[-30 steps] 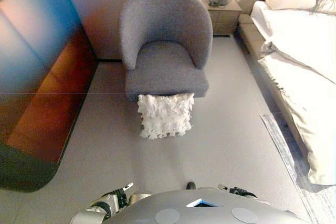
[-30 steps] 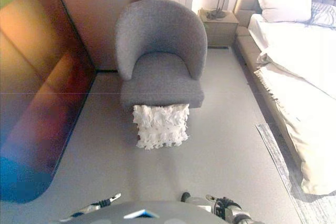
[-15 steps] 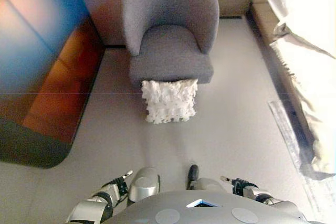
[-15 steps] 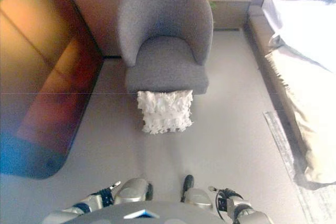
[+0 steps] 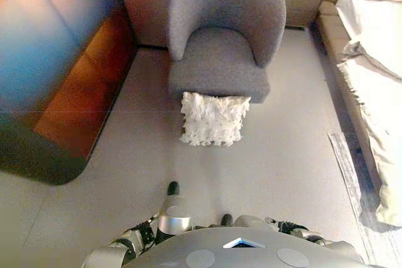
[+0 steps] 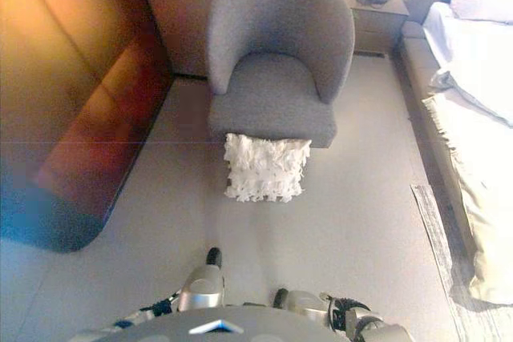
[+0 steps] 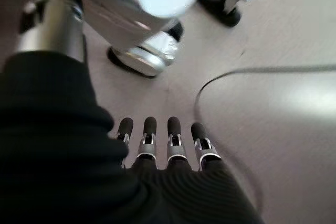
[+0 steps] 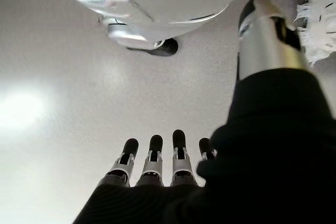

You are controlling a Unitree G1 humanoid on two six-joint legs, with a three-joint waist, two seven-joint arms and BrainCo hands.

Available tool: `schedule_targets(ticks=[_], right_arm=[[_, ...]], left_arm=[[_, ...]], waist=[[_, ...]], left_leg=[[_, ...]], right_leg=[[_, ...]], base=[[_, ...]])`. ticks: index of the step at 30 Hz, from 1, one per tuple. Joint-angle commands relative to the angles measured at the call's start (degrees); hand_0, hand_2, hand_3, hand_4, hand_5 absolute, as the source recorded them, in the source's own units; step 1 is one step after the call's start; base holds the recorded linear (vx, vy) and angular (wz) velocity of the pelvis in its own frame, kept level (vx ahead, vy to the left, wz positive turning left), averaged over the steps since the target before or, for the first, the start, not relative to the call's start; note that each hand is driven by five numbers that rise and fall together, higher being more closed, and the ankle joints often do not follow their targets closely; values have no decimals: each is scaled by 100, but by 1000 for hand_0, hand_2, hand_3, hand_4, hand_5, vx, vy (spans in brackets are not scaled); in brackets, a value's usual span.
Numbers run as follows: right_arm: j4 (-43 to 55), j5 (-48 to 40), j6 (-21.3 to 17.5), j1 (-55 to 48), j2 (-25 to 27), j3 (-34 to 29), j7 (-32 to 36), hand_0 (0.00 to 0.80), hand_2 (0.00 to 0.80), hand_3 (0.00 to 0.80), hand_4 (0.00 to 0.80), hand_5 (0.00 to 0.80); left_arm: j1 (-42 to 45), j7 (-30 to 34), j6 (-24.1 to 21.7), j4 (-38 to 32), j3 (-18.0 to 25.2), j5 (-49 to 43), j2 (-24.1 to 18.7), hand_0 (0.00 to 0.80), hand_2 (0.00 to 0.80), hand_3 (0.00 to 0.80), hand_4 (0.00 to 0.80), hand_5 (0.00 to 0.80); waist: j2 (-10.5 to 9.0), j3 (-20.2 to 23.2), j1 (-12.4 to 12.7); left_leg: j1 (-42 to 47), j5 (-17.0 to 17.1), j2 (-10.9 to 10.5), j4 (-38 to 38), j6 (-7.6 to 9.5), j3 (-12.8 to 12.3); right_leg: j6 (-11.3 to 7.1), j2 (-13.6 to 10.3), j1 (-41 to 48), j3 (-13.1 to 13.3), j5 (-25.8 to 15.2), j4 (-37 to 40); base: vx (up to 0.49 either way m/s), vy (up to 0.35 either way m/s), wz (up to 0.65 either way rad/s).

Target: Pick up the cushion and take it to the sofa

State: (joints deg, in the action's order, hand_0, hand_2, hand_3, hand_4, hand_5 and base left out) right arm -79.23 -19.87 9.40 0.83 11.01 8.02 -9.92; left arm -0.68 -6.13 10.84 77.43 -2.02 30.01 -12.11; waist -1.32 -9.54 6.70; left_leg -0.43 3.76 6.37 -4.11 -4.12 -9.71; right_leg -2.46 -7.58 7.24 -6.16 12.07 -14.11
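Camera has shifted since the earlier frame; cushion [image 5: 214, 118] itself unmoved, leaning upright against the front of the grey armchair [image 5: 223, 36] on the floor [image 5: 282, 161]. Left hand [image 7: 163, 145] hangs low at the robot's side, fingers straight and relaxed, holding nothing. Right hand [image 8: 157, 169] likewise low, fingers [image 8: 178, 153] extended, empty. Both hands well apart from the cushion. Bed [image 5: 377, 61] on the right.

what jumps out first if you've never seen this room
A white ruffled cushion stands on the floor, leaning against the front of a grey armchair in the middle of the view. A bed with pale bedding runs along the right side. Both hands hang low with fingers straight and hold nothing: the left hand and the right hand.
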Motion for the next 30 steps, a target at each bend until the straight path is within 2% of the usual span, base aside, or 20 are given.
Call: schedule_targets(ticks=[1,3,4,5,7,9,11,12,13,14,15,18,20,22,25,26,29,30], right_arm=[[103,40,-68,-35,95,-178,-143,0,0,0,0,0],[161,28,-144,-56,50,-178,-167,0,0,0,0,0],[184,-21,-191,-58,45,-181,-112,0,0,0,0,0],[222,-27,-258,-31,31,-168,-18,0,0,0,0,0],[321,-68,-270,50,-5,-75,55,0,0,0,0,0],[394,-422,-210,153,-23,-2,25,0,0,0,0,0],[506,-719,-174,297,-2,29,-24,0,0,0,0,0],[542,-796,-200,320,8,31,-30,0,0,0,0,0],[595,-883,-246,315,16,33,-44,0,0,0,0,0],[650,-987,-329,323,41,8,-67,0,0,0,0,0],[679,-1045,-392,324,68,-7,-62,0,0,0,0,0],[719,-1132,-575,303,183,-145,82,0,0,0,0,0],[725,-1054,-670,266,212,-225,165,0,0,0,0,0],[701,-939,-703,243,209,-286,271,0,0,0,0,0],[742,-674,-670,126,149,-349,325,0,0,0,0,0],[763,-575,-665,89,120,-343,278,0,0,0,0,0],[659,-543,-679,22,106,-290,195,0,0,0,0,0],[619,-614,-656,27,121,-268,207,0,0,0,0,0]], left_arm=[[100,120,-120,31,-57,-73,46,0,0,0,0,0],[-3,177,-103,-1,-101,-177,-108,0,0,0,0,0],[-54,169,-63,-12,-131,-271,-164,0,0,0,0,0],[-103,136,-26,-21,-164,-354,-218,0,0,0,0,0],[-250,113,40,-21,-268,-422,-288,0,0,0,0,0],[-390,167,46,-16,-343,-558,-299,0,0,0,0,0],[-546,134,94,-49,-393,-450,-287,0,0,0,0,0],[-592,127,115,-60,-413,-456,-281,0,0,0,0,0],[-627,137,140,-64,-455,-470,-272,0,0,0,0,0],[-648,172,186,-70,-505,-518,-247,0,0,0,0,0],[-648,171,193,-81,-530,-544,-221,0,0,0,0,0],[-643,73,207,-80,-561,-482,-140,0,0,0,0,0],[-668,-23,128,-84,-549,-362,-80,0,0,0,0,0],[-672,-121,54,-97,-520,-250,-34,0,0,0,0,0],[-628,-319,16,-112,-418,-146,-63,0,0,0,0,0],[-606,-351,35,-110,-361,-206,-96,0,0,0,0,0],[-526,-434,101,-39,-320,-484,-121,0,0,0,0,0],[-497,-479,125,-19,-324,-497,-137,0,0,0,0,0]], waist=[[-79,425,71],[-188,529,75],[-176,577,81],[-191,603,57],[-172,629,-1],[-131,591,-2],[-37,467,-19],[-3,423,-48],[3,388,-99],[26,339,-174],[53,296,-218],[-21,277,-427],[-95,276,-512],[-116,274,-569],[-162,285,-586],[-179,304,-579],[-258,405,-628],[-276,412,-657]], left_leg=[[-1096,340,-162,-15,255,407],[-996,172,-421,19,488,446],[-962,129,-462,50,549,493],[-862,75,-547,97,595,522],[-741,29,-606,185,627,540],[-691,-17,-630,184,604,442],[-525,-77,-567,194,523,242],[-444,-89,-529,214,489,176],[-311,-183,-531,245,411,162],[-234,-206,-500,237,367,82],[-239,-147,-461,202,380,-29],[-128,-294,-484,29,298,-231],[-55,-529,-502,-197,257,-370],[33,-796,-483,-405,270,-421],[190,-1024,-355,-516,234,-290],[244,-1055,-294,-490,209,-204],[365,-1168,-128,-514,222,152],[431,-1188,-39,-569,173,233]], right_leg=[[-328,157,704,-107,-453,-800],[-559,108,492,-114,-913,-1253],[-594,176,359,-83,-1071,-1351],[-601,126,87,-65,-1277,-1432],[-553,140,-185,-134,-1153,-1145],[-456,47,-305,-461,-949,-610],[-406,-177,-554,-885,-964,-142],[-383,-195,-619,-966,-982,42],[-413,-222,-650,-954,-918,236],[-425,-233,-733,-937,-1034,467],[-399,-216,-794,-946,-1231,651],[-518,-296,-847,-758,-1718,1294],[-645,-536,-832,-794,-2148,1767],[-714,-843,-947,-748,-2381,1896],[-888,-1309,-1087,-631,-2710,1911],[-915,-1341,-1031,-591,-2746,1911],[-899,-1131,-871,-263,-2525,1848],[-878,-1042,-864,-212,-2414,1763]], base=[[528,187,-4],[488,154,8],[440,108,14],[391,73,19],[346,31,20],[243,-8,7],[105,-45,-16],[140,-62,-41],[173,-49,-37],[135,-35,-23],[102,-17,-17],[198,-47,-17],[241,-134,-15],[279,-206,-12],[314,-343,-14],[313,-382,-11],[347,-405,2],[316,-359,32]])
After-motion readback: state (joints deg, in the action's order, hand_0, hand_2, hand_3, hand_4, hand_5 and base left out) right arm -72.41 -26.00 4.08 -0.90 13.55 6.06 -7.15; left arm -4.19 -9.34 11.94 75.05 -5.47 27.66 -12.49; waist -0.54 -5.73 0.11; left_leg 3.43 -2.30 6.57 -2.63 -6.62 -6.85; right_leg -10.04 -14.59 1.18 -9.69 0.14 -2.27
